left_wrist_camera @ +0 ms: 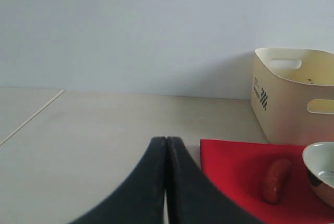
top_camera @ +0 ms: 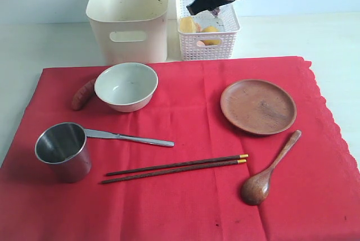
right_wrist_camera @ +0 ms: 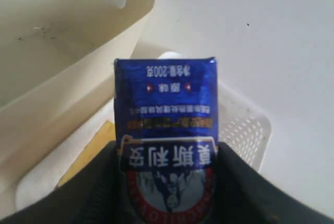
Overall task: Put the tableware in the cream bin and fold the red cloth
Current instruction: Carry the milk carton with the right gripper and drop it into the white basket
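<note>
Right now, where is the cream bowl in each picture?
Exterior view: the cream bowl sits on the red cloth, upper left, in front of the cream bin, beside the sausage.
Left wrist view: only part of it shows, cut off by the picture's edge, near the sausage.
Right wrist view: not in it; a blue milk carton fills the middle.
Shared landmark: the cream bin shows in all three views.

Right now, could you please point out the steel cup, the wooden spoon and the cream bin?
steel cup [top_camera: 68,170], exterior view, outer wall.
wooden spoon [top_camera: 256,189], exterior view, bowl.
cream bin [top_camera: 149,42], exterior view, front wall.
</note>
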Available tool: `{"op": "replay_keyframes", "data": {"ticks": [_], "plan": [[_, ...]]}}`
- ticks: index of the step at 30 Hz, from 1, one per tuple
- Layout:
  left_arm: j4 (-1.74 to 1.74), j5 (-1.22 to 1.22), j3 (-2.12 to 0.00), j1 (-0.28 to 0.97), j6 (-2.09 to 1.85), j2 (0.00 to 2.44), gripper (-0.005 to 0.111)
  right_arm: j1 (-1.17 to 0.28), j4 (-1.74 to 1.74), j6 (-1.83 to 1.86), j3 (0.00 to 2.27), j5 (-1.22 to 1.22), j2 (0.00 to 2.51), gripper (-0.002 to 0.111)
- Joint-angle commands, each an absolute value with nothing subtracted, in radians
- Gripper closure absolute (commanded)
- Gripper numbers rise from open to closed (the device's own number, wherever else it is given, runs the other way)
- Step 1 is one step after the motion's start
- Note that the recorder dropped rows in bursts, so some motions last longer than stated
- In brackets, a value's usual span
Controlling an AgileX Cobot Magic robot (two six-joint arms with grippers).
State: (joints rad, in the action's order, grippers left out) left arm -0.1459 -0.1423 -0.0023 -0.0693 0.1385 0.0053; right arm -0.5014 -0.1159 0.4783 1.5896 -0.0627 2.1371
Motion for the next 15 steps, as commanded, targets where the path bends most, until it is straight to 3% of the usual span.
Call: {"op": "replay_keyframes", "data": {"ticks": [1, 5, 7, 9, 12, 15], "plan": [[-0.152, -0.14, 0.0, -0.07, 0.135, 0.0, 0.106, -0.489, -0.132, 0.467, 1.617, 0.093, 2.205, 0.108], [-0.152, -0.14, 0.0, -0.07, 0.135, 0.0, 0.106, -0.489, -0.147, 0.467, 1.617, 0.2, 2.248, 0.108], [-0.152, -0.14, 0.0, -0.07, 0.135, 0.0, 0.106, -0.489, -0.225, 0.47, 1.617, 0.278, 2.276, 0.102], [-0.152, -0.14, 0.0, -0.07, 0.135, 0.0, 0.106, -0.489, -0.257, 0.47, 1.617, 0.316, 2.29, 0.092], [-0.152, -0.14, 0.0, -0.07, 0.135, 0.0, 0.106, -0.489, -0.262, 0.47, 1.617, 0.33, 2.292, 0.064], [-0.152, -0.14, 0.0, -0.07, 0.135, 0.0, 0.106, -0.489, -0.262, 0.47, 1.617, 0.33, 2.3, 0.045]]}}
